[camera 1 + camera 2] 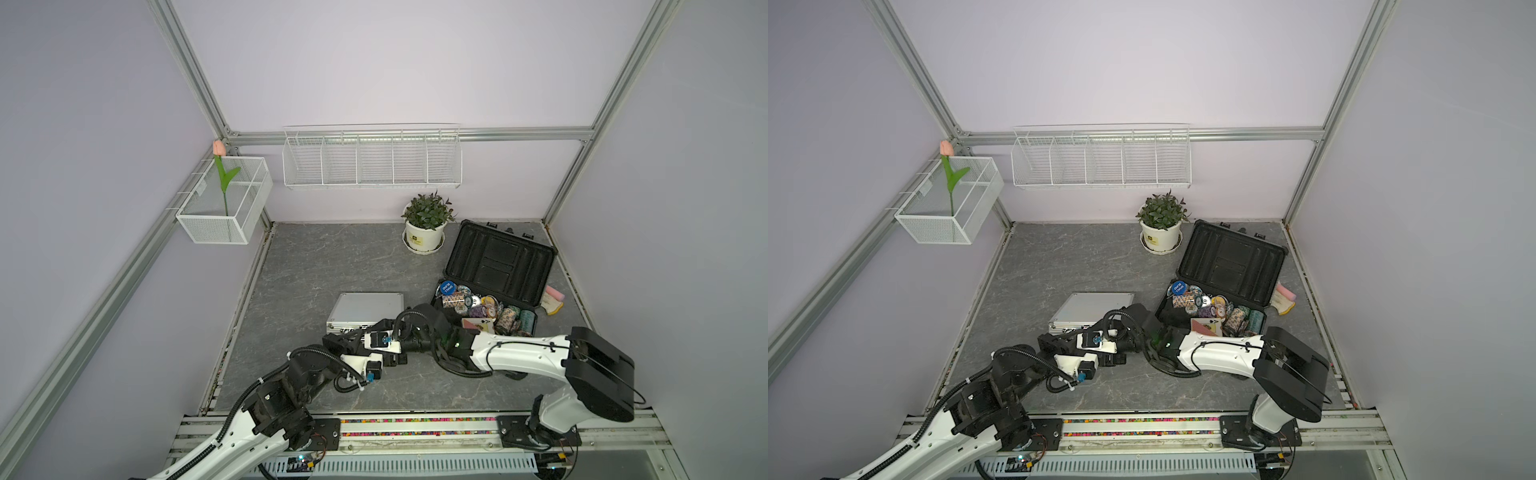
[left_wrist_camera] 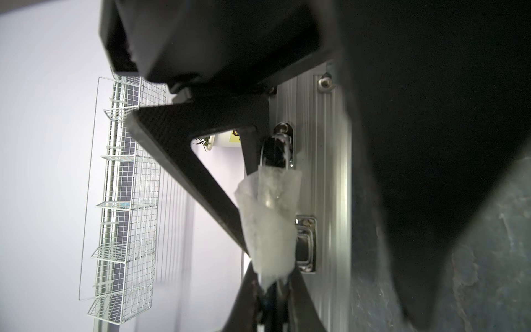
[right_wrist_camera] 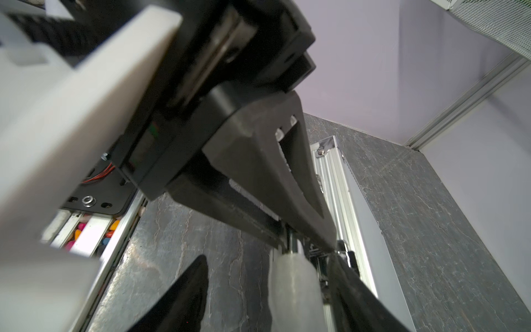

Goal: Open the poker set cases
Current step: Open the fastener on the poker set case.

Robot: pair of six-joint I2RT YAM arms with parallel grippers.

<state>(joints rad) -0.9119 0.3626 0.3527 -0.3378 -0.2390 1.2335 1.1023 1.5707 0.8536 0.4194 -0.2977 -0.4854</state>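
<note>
Left hand (image 2: 270, 276) pinching shut on small white-wrapped thing (image 2: 274, 152); right hand (image 3: 268, 255) hanging partly open, thing between its fingers, ungripped.

Near edge of silver case (image 1: 365, 305) under both arms (image 1: 376, 340)

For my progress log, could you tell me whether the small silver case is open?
No, in a top view the silver case lies flat with its lid down on its base.

likely robot lab, aluminium frame (image 1: 519, 134), lilac walls (image 1: 395, 62)
</note>
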